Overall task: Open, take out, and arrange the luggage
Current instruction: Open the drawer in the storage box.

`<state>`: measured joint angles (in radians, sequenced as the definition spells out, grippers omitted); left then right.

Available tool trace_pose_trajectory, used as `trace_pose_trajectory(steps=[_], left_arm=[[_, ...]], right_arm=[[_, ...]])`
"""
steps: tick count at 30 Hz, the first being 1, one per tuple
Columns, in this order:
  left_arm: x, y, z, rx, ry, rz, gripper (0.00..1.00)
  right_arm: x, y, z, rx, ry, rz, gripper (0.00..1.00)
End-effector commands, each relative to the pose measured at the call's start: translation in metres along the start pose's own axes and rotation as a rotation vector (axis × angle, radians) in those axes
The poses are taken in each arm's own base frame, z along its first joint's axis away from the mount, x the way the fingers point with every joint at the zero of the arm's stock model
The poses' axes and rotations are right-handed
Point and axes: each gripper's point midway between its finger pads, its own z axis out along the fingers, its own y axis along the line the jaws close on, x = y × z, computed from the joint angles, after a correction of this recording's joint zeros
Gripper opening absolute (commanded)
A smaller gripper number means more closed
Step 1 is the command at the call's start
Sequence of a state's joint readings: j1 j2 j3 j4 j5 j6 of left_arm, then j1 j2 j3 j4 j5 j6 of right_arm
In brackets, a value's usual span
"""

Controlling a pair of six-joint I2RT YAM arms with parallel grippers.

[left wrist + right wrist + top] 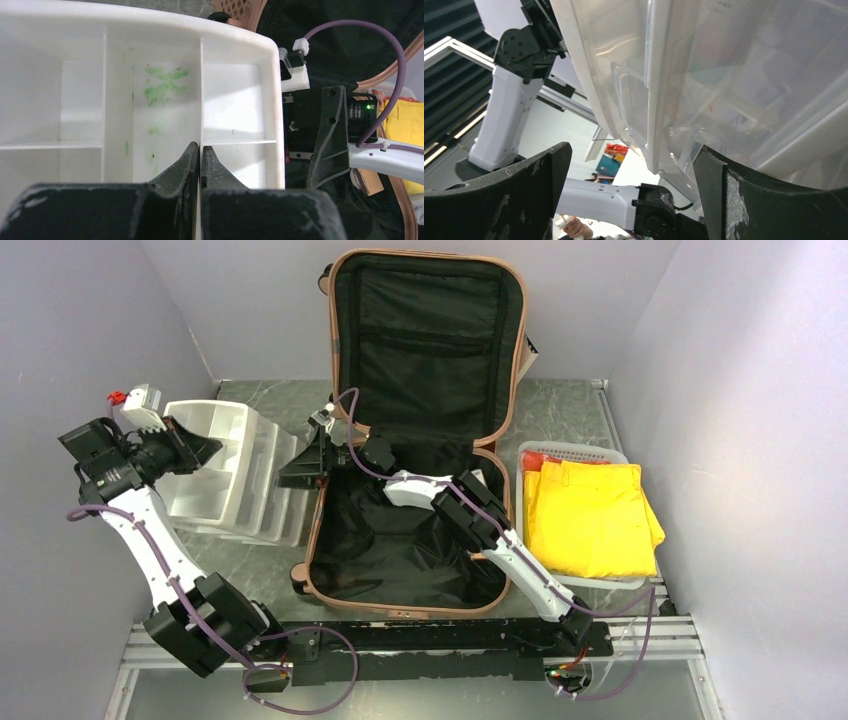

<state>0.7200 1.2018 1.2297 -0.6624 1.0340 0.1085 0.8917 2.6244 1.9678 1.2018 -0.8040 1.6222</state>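
Luggage (385, 540) is laid open mid-table (560, 410): base flat at the front, lid (425, 340) stood up behind it. Divided tray (235, 480) is placed just left of the base. Left gripper (195, 448) is clamped on a divider at the tray's left end. Right gripper (305, 462) is positioned at its right end, over the base's left rim. Basket (575, 451) is set just right of the base, with folded garment (590, 520) laid in it.

White divided organizer (225, 465) and white basket (575, 449), marbled table (560, 410).
The organizer (green smears inside one compartment) is at left; a folded yellow garment (592, 520) fills the basket at right.
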Motion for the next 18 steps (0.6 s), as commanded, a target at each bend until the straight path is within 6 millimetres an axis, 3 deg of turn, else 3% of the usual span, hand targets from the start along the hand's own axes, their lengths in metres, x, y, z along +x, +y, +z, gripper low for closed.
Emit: trace_pose_trajectory(steps=[1, 11, 15, 18], left_arm=[[-0.018, -0.022, -0.011, 0.004, -0.053, 0.014, 0.05], [-0.071, 0.003, -0.045, -0.347, -0.178, 0.167, 0.05], [-0.073, 0.002, -0.047, -0.354, -0.184, 0.179, 0.05], [-0.064, 0.002, -0.041, -0.322, -0.167, 0.155, 0.05]], right_arm=[[-0.002, 0.045, 0.003, -0.145, -0.036, -0.037, 0.94], [0.005, 0.057, -0.006, -0.156, -0.03, -0.024, 0.9], [0.004, 0.065, -0.005, -0.181, -0.033, -0.05, 0.9], [0.006, 0.058, -0.001, -0.157, -0.01, -0.071, 0.89]])
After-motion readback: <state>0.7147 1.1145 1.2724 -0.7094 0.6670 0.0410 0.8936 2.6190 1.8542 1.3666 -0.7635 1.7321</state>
